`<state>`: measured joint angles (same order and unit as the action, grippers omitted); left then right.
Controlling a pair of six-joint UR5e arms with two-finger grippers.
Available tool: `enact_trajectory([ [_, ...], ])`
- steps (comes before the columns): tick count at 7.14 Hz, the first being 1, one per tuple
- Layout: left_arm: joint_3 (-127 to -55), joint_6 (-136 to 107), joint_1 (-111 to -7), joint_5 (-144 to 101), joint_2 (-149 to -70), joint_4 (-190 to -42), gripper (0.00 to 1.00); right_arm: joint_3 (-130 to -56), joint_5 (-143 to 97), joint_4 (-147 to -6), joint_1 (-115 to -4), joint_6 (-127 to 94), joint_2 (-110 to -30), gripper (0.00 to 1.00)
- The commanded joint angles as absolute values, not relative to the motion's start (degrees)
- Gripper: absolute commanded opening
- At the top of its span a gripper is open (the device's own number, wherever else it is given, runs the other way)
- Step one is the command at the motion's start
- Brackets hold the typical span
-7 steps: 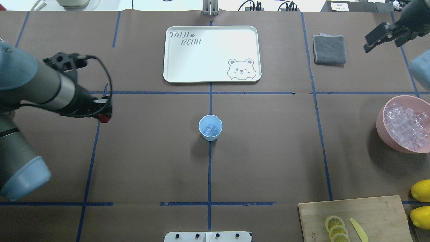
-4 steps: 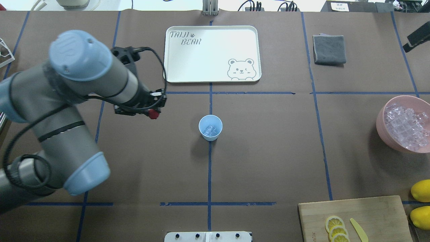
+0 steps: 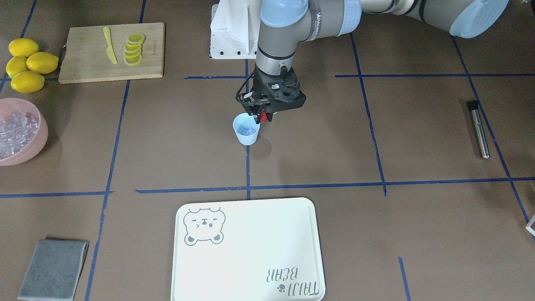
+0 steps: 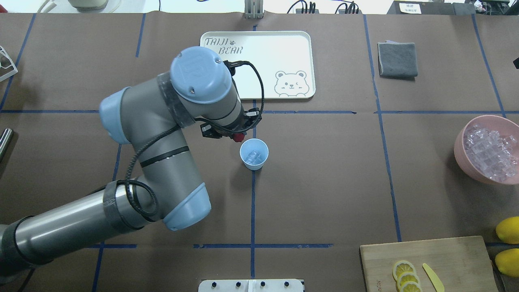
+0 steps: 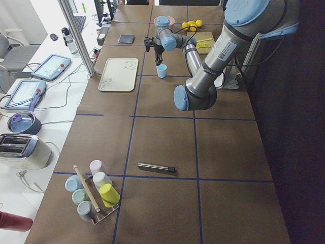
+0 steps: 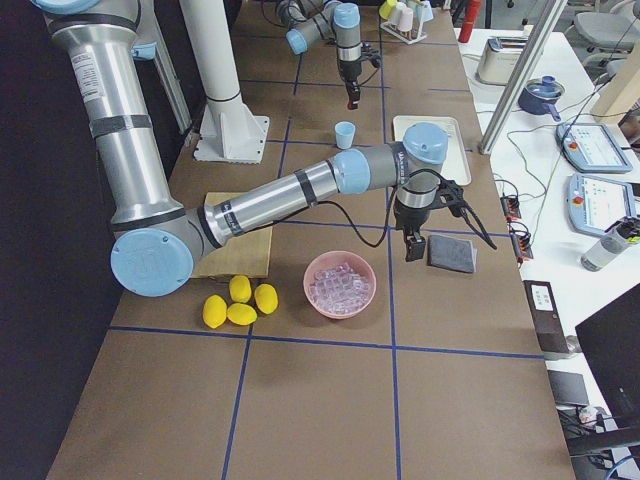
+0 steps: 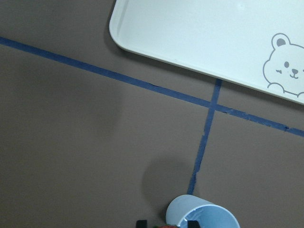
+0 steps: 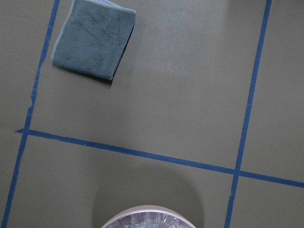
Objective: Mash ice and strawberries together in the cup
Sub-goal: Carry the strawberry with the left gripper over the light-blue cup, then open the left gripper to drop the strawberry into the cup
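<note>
1. Between L gripper (image 3: pixel 263 116) fingertips: strawberry (image 4: pixel 238 137), pinched, jaws nearly closed on it.
2. Just below & beside those fingers: cup (image 4: pixel 254 153) w/ ice (image 4: pixel 254 156) inside; berry just by its rim, not in.
3. R gripper (image 6: pixel 410 244) well apart from cup, by pink bowl (image 6: pixel 308 290); finger gap can't tell.

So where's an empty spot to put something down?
The white tray is bare. So is the table between the cup and the pink bowl. It's crowded beside the cup, where the left gripper holds the strawberry, and around the cutting board and lemons.
</note>
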<state>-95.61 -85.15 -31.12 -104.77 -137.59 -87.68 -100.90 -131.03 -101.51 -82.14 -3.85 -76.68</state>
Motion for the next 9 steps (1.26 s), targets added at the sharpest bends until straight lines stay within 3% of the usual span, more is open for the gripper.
enact_trajectory([
  [1,-92.21,-85.25,-28.39,-102.04,-138.51,-90.7,0.0,-100.99,-130.96,-101.51,-82.35,-4.22,-76.99,1.0],
  [4,-90.88,-84.9,-27.6,-102.04,-139.22,-90.79,0.03,-100.63,-130.87,-101.51,-82.35,-4.04,-77.43,1.0],
  [5,-91.05,-84.55,-27.6,-102.04,-139.22,-90.79,0.15,-100.63,-130.87,-101.51,-82.35,-4.04,-77.43,1.0],
  [7,-91.14,-84.2,-27.6,-102.04,-138.87,-92.46,1.0,-100.63,-130.87,-101.51,-82.35,-3.87,-77.34,1.0],
  [9,-91.32,-84.2,-27.77,-101.95,-138.78,-92.37,1.0,-100.63,-130.87,-101.51,-82.35,-3.69,-77.34,1.0],
])
